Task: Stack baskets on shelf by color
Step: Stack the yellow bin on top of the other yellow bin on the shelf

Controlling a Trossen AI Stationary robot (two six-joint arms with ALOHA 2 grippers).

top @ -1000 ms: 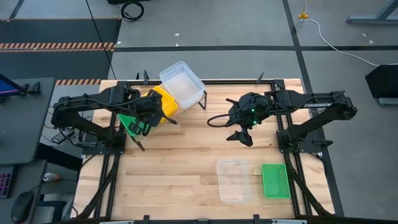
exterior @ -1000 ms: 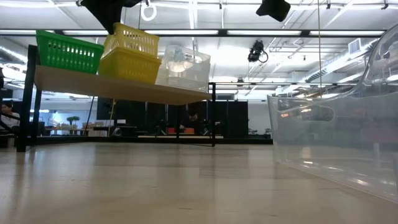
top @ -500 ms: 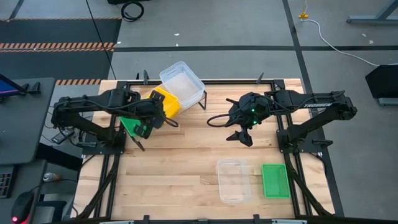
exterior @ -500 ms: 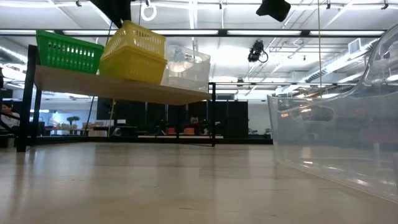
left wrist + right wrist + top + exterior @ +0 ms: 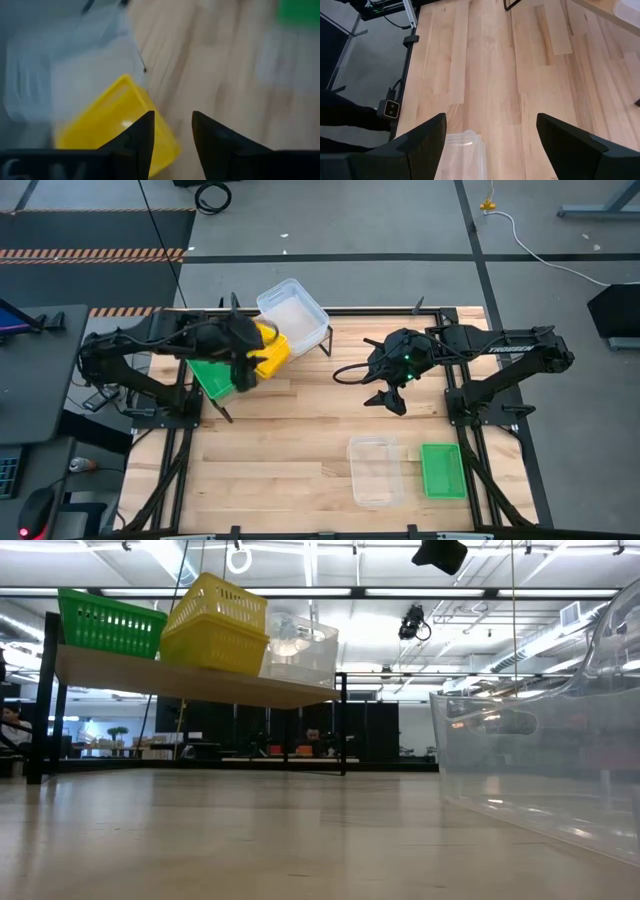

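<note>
Low view: tilted yellow latticed baskets [image 5: 213, 624] crown the shelf [image 5: 190, 682]; left jaws narrow, right jaws wide.

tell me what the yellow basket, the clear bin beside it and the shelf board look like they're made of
Yellow basket: likely moulded plastic, with an opaque bright colour and a slotted lattice wall. Clear bin: probably translucent plastic with a slightly frosted look, since lights show through its walls. Shelf board: looks like pale wood, possibly plywood, with a matt surface and a thin flat edge, carried on a thin black frame, seemingly metal.
</note>
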